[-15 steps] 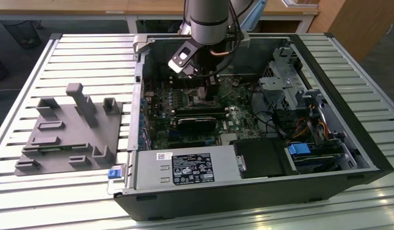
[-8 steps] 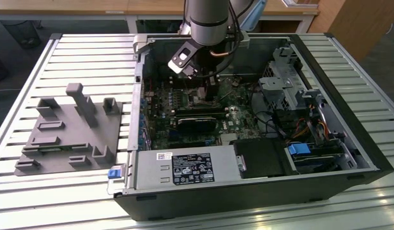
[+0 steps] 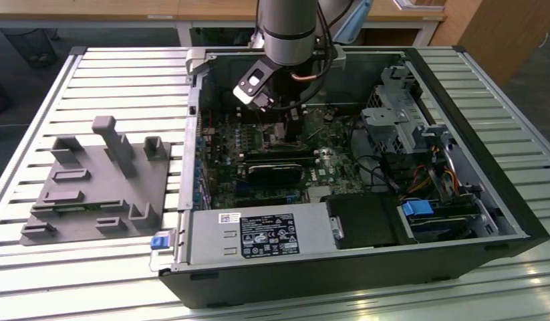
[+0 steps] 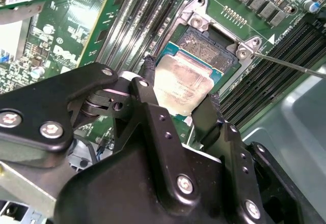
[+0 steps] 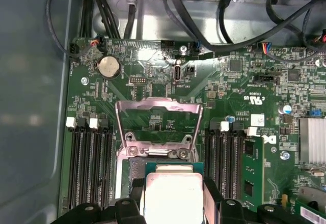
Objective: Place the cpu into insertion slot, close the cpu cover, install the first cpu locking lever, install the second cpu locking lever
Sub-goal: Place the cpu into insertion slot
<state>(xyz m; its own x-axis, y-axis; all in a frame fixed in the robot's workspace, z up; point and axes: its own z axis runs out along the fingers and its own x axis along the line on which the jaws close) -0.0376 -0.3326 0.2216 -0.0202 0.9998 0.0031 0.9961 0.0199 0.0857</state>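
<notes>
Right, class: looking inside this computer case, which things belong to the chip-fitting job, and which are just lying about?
Job: small square silver-topped cpu; black gripper clamped on it; square black insertion slot; raised grey metal cpu cover frame.
Lying about: grey plastic fixture block; round silver coin battery; long black memory slots; black cables.

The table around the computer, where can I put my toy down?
Bare slats lie beyond the grey holder, on its near side too, and beside the computer case at the exterior view's right. Inside the case is crowded: cables, boards, the arm.
</notes>
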